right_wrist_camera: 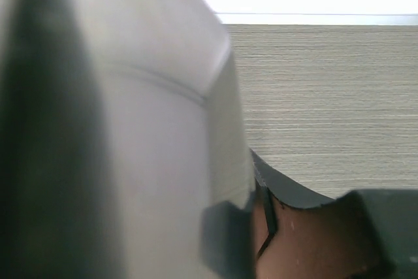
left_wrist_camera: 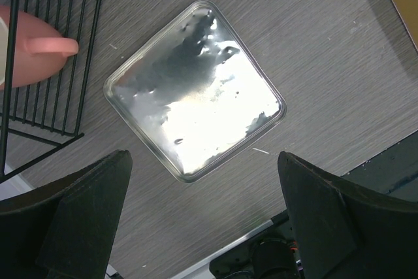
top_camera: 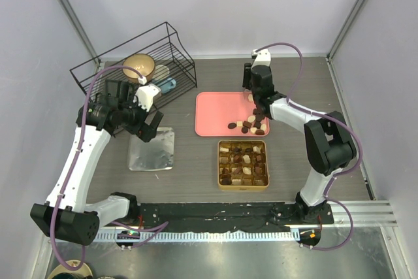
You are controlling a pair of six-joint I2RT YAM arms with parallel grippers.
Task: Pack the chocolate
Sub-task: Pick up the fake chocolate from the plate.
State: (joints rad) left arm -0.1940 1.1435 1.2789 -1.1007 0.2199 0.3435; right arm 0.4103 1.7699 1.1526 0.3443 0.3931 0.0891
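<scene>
Two containers hold chocolate: the pink tray and the gold tin.
Loose pieces, dark and cream-topped, lie clustered in the tray's near-right corner, just beside the right gripper, which hangs over the tray's right edge. Its jaw state cannot be told, as the wrist view is blurred. The tin sits further from those jaws, toward the arm bases, with pieces in its grid cells. The left gripper has its jaws wide apart, holding nothing. The silver lid lies flat on the table directly ahead, framed between both fingers and empty inside. To the left of these jaws stands the wire rack, with a bowl in it.
</scene>
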